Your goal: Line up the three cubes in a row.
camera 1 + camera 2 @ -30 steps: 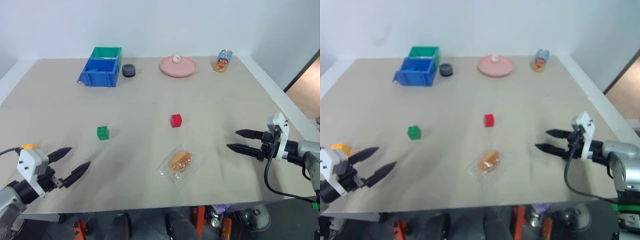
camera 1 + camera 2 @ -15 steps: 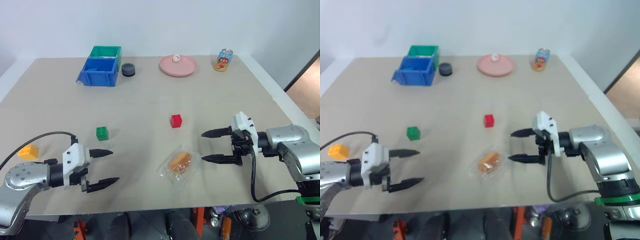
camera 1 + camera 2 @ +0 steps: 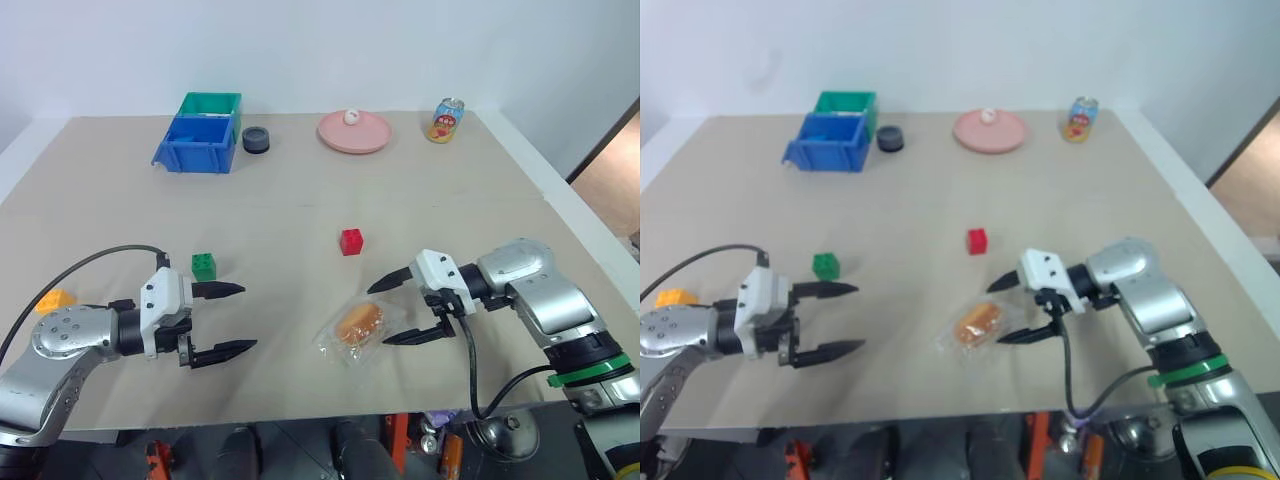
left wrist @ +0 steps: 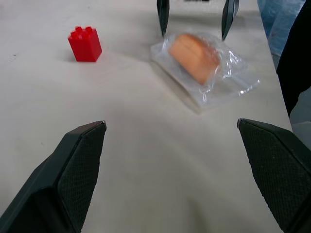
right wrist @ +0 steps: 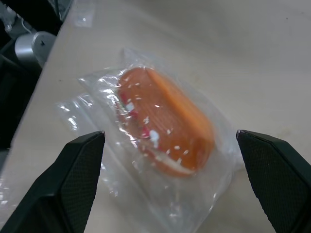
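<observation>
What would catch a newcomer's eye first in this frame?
Two open grippers face each other over the near table: the right gripper straddles a plastic-wrapped bun, the left gripper hovers beside the green cube. The red cube sits mid-table.

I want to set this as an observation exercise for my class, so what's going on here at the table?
A two-armed robot is meant to line up three toy cubes, but none is held yet. The red cube, green cube and yellow-orange cube lie scattered apart on the table. The left gripper is open beside the green cube. The right gripper is open, aimed at a wrapped bun lying between the two grippers.
</observation>
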`<state>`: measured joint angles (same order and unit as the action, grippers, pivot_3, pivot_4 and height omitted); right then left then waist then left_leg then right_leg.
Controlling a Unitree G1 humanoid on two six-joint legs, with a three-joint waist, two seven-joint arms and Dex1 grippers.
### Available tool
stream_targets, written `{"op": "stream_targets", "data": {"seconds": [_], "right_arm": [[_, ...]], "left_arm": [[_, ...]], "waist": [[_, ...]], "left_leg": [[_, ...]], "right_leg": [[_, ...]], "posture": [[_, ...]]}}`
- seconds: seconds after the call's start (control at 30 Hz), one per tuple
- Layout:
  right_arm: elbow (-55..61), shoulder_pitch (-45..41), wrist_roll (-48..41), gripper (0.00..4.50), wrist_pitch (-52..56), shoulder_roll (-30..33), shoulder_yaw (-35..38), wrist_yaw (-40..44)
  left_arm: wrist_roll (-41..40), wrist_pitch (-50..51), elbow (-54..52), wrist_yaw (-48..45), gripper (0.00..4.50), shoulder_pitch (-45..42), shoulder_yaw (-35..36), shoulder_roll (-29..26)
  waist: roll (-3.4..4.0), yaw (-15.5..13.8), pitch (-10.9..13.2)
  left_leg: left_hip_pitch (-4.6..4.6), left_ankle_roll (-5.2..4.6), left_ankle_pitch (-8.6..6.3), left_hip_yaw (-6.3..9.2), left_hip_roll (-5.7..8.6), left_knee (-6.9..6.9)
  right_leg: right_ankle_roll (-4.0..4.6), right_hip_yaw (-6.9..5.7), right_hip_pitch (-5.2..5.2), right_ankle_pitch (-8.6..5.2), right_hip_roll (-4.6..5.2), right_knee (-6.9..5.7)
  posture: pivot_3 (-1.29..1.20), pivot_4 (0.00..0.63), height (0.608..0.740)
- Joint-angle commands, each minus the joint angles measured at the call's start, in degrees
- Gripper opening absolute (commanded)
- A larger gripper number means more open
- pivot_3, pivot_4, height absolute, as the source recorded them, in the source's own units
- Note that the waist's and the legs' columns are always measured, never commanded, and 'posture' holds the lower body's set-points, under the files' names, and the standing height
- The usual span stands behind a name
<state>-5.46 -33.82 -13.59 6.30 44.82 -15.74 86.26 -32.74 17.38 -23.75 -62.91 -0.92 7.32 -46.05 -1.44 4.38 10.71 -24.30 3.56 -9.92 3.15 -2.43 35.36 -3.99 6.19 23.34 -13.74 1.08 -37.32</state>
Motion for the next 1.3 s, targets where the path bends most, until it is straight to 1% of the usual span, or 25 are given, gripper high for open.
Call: {"op": "stream_targets", "data": {"seconds": [0.03,0.1,0.13,0.17,0.3,0.33,0.37,0.47,0.5,0.63,0.7,0.77,0.9,1.0,1.1,1.2,1.3], "right_arm": [[-0.89,-1.47,1.06,4.48,-2.11,-2.05,-0.38,-0.17],[-1.01,-1.4,0.9,4.48,-1.74,-3.39,-0.5,-0.28],[-1.19,-1.26,0.83,3.96,-1.67,-3.87,-0.56,-0.08],[-1.3,-1.09,0.86,3.77,-1.56,-4.07,-0.58,0.13],[-0.83,-0.08,-0.12,2.31,-0.32,-3.73,0.0,1.09],[-0.79,0.05,-0.23,2.31,-0.11,-3.59,0.21,1.01],[-0.82,0.13,-0.22,1.7,0.26,-3.51,0.43,0.62],[-0.81,0.73,0.08,0.89,0.98,-3.08,0.76,-0.32],[-0.97,1.17,0.67,0.5,0.85,-2.81,0.88,-1.02],[-0.5,2.55,-0.12,0.5,2.22,-1.99,2.59,-2.37],[0.31,3.0,-2.22,0.5,5.38,-0.64,4.91,-2.64],[-1.61,2.41,-4.13,0.5,7.65,1.75,9.09,-3.63],[-9.35,-0.16,-5.98,0.5,10.13,6.34,16.99,-6.89],[-18.99,-2.37,-4.74,0.5,7.91,9.7,21.53,-9.8],[-28.26,-4.65,0.38,0.5,1.61,10.87,21.79,-15.91],[-38.43,-6.96,7.74,0.5,-6.46,11.54,20.4,-26.67],[-45.59,-9.13,13.88,0.5,-11.27,9.82,18.6,-38.78]], "left_arm": [[-1.08,1.07,-1.88,0.75,4.5,0.21,2.55,-1.12],[-0.89,1.63,-1.84,1.35,4.5,0.06,2.79,-1.22],[-0.78,1.87,-1.95,1.65,4.5,-0.16,2.7,-1.15],[-0.71,2.05,-2.11,1.82,4.5,-0.29,2.62,-1.14],[-0.39,2.16,-1.79,1.89,4.5,-0.66,2.33,-1.15],[-0.31,2.16,-1.5,1.87,4.5,-0.92,2.26,-1.1],[-0.17,2.22,-1.16,1.9,4.5,-1.32,2.04,-0.97],[0.37,2.3,-0.24,2.14,4.5,-2.94,0.85,-0.11],[0.77,2.19,0.14,2.34,4.5,-3.97,-0.03,0.45],[1.51,1.98,1.82,2.22,4.5,-8.06,-2.96,2.25],[1.67,1.88,3.21,1.86,4.5,-10.7,-4.29,3.28],[1.49,1.9,4.63,1.32,4.5,-13.38,-5.68,4.29],[1.95,1.82,6.97,0.5,4.5,-17.18,-8.26,6.6],[2.95,1.58,8.93,0.91,4.5,-19.66,-10.28,9.08],[3.74,1.23,10.19,1.06,4.5,-20.98,-11.24,10.73],[4.33,1.63,11.34,2.6,4.5,-22.17,-12.0,13.06],[5.59,1.03,12.03,3.1,4.5,-22.44,-13.13,14.75]], "waist": [[0.0,-0.04,0.0],[0.0,-0.05,0.0],[0.0,-0.05,0.0],[0.0,-0.06,0.0],[0.0,-0.06,0.0],[0.0,-0.06,0.0],[0.0,-0.06,0.0],[0.0,-0.07,0.0],[0.0,-0.07,0.0],[-0.01,-0.24,-0.01],[-0.01,-0.25,-0.01],[0.02,-0.47,0.01],[0.02,-0.61,0.01],[0.02,-0.58,0.01],[0.01,-0.32,0.01],[0.04,0.02,0.02],[0.09,0.17,0.02]], "left_leg": [[0.0,0.0,0.0,0.0,-0.02,0.0],[0.0,0.0,0.0,0.02,-0.07,-0.02],[0.0,0.0,0.0,0.03,-0.09,-0.02],[-0.01,0.0,0.0,0.04,-0.1,-0.02],[0.0,0.0,0.0,0.05,-0.1,-0.01],[0.0,0.0,0.0,0.05,-0.1,-0.01],[0.01,0.0,0.0,0.05,-0.11,-0.01],[0.02,0.0,0.0,0.05,-0.14,0.01],[0.04,0.0,0.0,0.05,-0.14,0.01],[0.05,0.0,0.0,0.05,-0.14,0.04],[0.03,0.0,0.01,0.06,-0.13,0.08],[0.02,0.0,0.01,0.06,-0.12,0.09],[-0.02,-0.01,0.02,0.05,-0.09,0.14],[-0.01,-0.01,0.02,0.04,-0.1,0.13],[0.0,-0.01,0.02,0.06,-0.12,0.1],[0.05,-0.02,0.01,0.03,-0.13,0.05],[0.04,-0.02,0.02,-0.01,-0.1,0.05]], "right_leg": [[0.01,0.0,0.01,0.0,-0.03,-0.01],[0.04,0.0,0.01,-0.01,-0.09,-0.01],[0.04,0.0,0.01,-0.01,-0.12,-0.01],[0.05,0.0,0.01,-0.01,-0.14,-0.02],[0.06,0.0,0.0,0.01,-0.14,-0.03],[0.07,0.0,0.0,0.02,-0.15,-0.03],[0.09,0.0,0.0,0.03,-0.16,-0.04],[0.11,0.0,0.0,0.04,-0.2,-0.06],[0.11,0.0,-0.01,0.05,-0.2,-0.07],[0.1,0.0,-0.05,0.05,-0.2,-0.08],[0.06,0.01,-0.06,0.08,-0.21,-0.08],[0.05,0.02,-0.06,0.1,-0.21,-0.08],[0.01,0.06,-0.06,0.12,-0.2,-0.08],[0.01,0.08,-0.05,0.12,-0.22,-0.07],[0.01,0.08,-0.05,0.12,-0.29,-0.07],[-0.17,0.15,-0.04,0.22,-0.31,-0.08],[-0.25,0.24,-0.02,0.27,-0.31,-0.08]], "posture": [[0.0,0.15,0.74],[0.0,0.15,0.74],[0.0,0.15,0.74],[0.0,0.15,0.74],[0.0,0.15,0.74],[0.0,0.15,0.74],[0.0,0.15,0.74],[0.0,0.15,0.74],[0.0,0.15,0.74],[0.0,0.15,0.74],[0.0,0.15,0.74],[0.0,0.15,0.74],[0.0,0.15,0.74],[0.0,0.15,0.74],[0.0,0.15,0.74],[0.0,0.15,0.74],[0.0,0.15,0.74]]}}
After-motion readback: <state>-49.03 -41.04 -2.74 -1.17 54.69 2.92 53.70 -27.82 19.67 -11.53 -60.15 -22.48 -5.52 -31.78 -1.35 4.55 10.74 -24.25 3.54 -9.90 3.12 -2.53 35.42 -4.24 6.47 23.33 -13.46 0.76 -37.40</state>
